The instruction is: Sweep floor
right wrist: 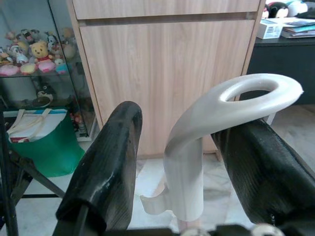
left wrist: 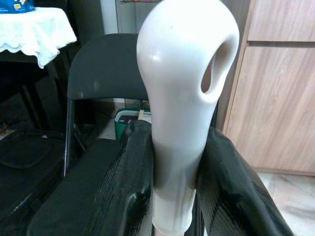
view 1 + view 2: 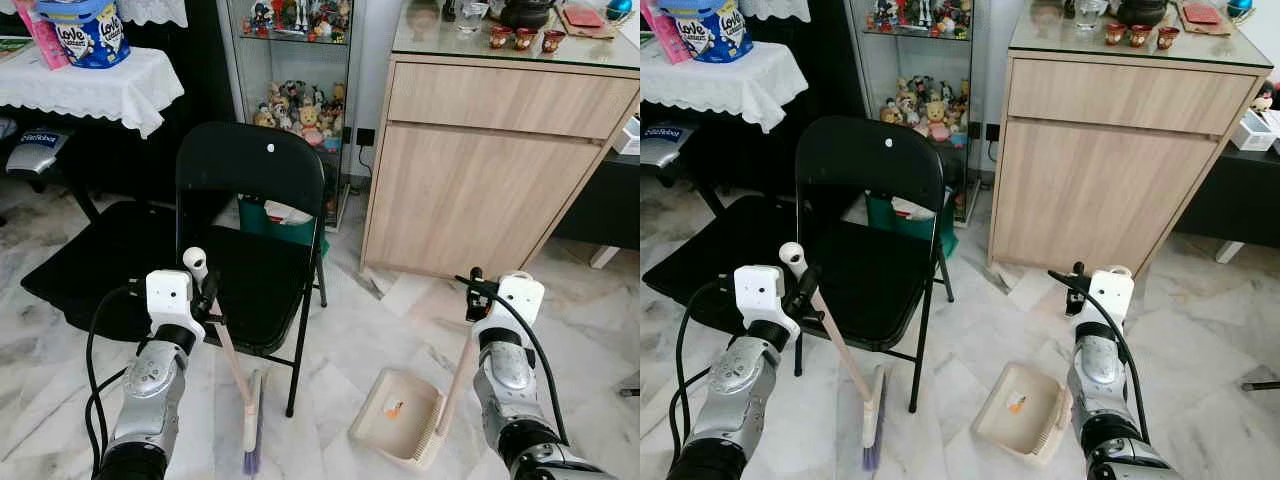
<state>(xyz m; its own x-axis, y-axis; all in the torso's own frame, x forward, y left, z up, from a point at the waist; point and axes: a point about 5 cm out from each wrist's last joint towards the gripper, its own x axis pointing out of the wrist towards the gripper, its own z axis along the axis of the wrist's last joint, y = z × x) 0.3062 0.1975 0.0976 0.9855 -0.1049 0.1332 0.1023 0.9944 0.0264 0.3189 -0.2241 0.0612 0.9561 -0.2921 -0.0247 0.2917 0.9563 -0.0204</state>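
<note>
A broom with a cream handle (image 3: 230, 350) slants down to its head with purple bristles (image 3: 252, 428), which rests on the marble floor by the chair's front leg. My left gripper (image 3: 205, 292) is shut on the handle's rounded top (image 2: 182, 93), one black finger on each side. A cream dustpan (image 3: 395, 412) lies on the floor to the right, its long handle (image 3: 455, 378) rising to my right gripper (image 3: 476, 296). That gripper is open around the looped handle top (image 1: 189, 162), whose stem lies against one finger (image 1: 258, 162).
A black folding chair (image 3: 240, 170) stands right ahead, with a green bag (image 3: 285, 225) behind it. A wooden cabinet (image 3: 480, 180) is at the back right, a glass display case (image 3: 295, 100) behind the chair, a cloth-covered table (image 3: 90, 85) and a black mat (image 3: 90, 260) to the left.
</note>
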